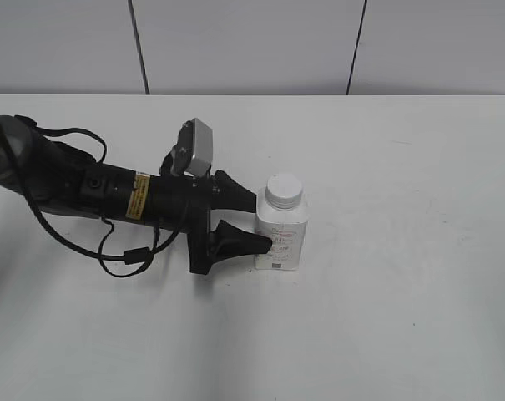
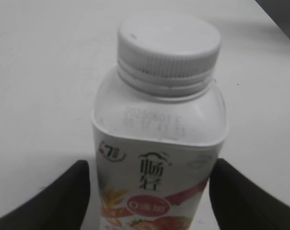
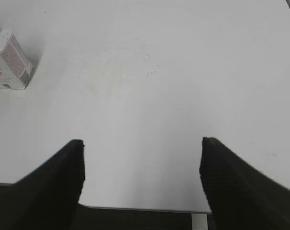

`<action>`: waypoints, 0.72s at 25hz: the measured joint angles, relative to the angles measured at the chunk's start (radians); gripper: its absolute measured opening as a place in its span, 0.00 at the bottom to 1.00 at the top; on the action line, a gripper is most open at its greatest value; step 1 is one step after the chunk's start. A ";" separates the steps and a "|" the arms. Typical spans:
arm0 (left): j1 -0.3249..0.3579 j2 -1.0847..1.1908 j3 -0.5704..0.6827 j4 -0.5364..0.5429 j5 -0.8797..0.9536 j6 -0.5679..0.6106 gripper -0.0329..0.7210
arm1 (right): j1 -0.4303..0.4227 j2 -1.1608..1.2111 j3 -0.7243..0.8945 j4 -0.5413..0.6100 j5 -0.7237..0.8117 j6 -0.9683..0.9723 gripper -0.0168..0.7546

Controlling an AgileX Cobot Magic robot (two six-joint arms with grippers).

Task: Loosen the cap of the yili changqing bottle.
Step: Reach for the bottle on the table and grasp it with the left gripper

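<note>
The bench (image 1: 386,317) is a plain white, matt surface, lightly scuffed and faintly stained in places. Behind it runs a pale grey wall (image 1: 244,46) split by two thin dark seams — the wall meets the bench in a straight line well behind the yili changqing bottle (image 1: 279,234).

That bottle stands upright on the bench, roughly at the middle of the exterior view. Its white, rib-sided cap (image 1: 284,190) sits on the neck; whether it is tight or slack cannot be told. A printed date code shows on the shoulder below the cap in the left wrist view, with the label below that.

The left gripper (image 1: 263,224) reaches in from the left of the bottle, lying low over the bench, its black arm and looping cable trailing away from the bottle. Its jaws are spread on either side of the bottle's body, one behind it and one in front; the front finger looks to touch the label, yet a gap shows at each side in the left wrist view, so the bottle is bracketed rather than clamped.

The right gripper (image 3: 141,163) hangs well apart from the bottle with its jaws wide and nothing between them — only bare bench.
</note>
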 joint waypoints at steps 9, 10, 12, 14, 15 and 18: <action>-0.020 0.000 0.000 -0.018 0.005 0.000 0.50 | 0.000 0.001 0.000 0.002 -0.002 0.000 0.78; -0.021 0.000 0.000 -0.018 0.005 0.000 0.50 | 0.000 0.007 -0.001 0.002 -0.003 0.000 0.78; -0.021 0.000 0.000 -0.018 0.007 0.000 0.49 | 0.000 0.033 -0.012 0.002 -0.005 0.000 0.78; -0.021 0.000 0.000 -0.018 0.007 0.000 0.49 | 0.000 0.092 -0.041 0.002 -0.006 0.000 0.78; -0.021 0.000 0.000 -0.018 0.007 0.000 0.49 | 0.000 0.125 -0.056 0.002 -0.006 0.000 0.78; -0.021 0.000 0.000 -0.018 0.007 0.000 0.49 | 0.000 0.273 -0.119 0.001 -0.007 0.000 0.78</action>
